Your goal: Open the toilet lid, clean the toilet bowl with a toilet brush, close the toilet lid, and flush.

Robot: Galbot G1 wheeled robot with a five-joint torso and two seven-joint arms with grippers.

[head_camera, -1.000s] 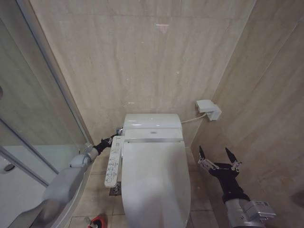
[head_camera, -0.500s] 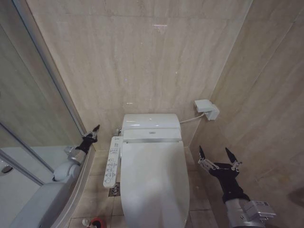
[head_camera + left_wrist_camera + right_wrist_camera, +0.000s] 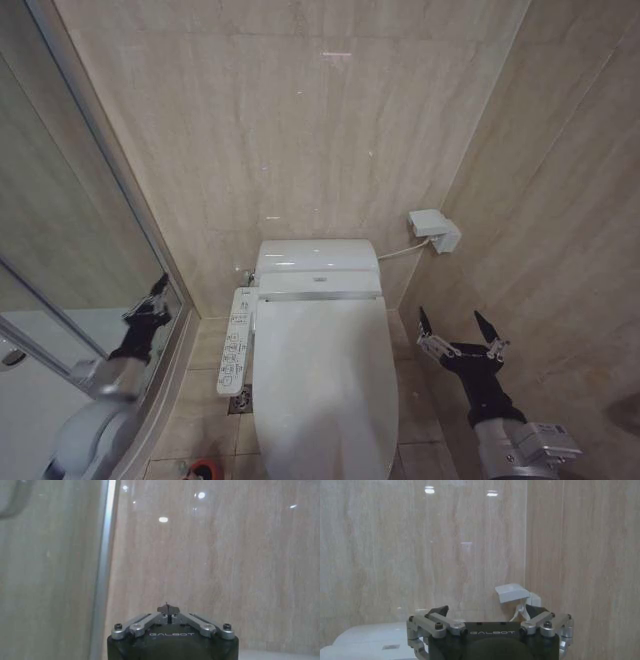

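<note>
Head view: the toilet lid (image 3: pixel 325 370) lies shut over the bowl, so cleaning looks finished. The left claw (image 3: pixel 152 298) hangs by the shower glass, well clear. The right claw (image 3: pixel 461 332) waits spread beside the toilet. Left wrist view: its claw (image 3: pixel 168 611) seems clenched, empty. Right wrist view: released claw (image 3: pixel 487 617) faces the wall.

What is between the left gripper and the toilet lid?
In the head view, the long white remote panel and a strip of tiled floor lie between the left gripper, jaws shut, and the closed toilet lid.
</note>
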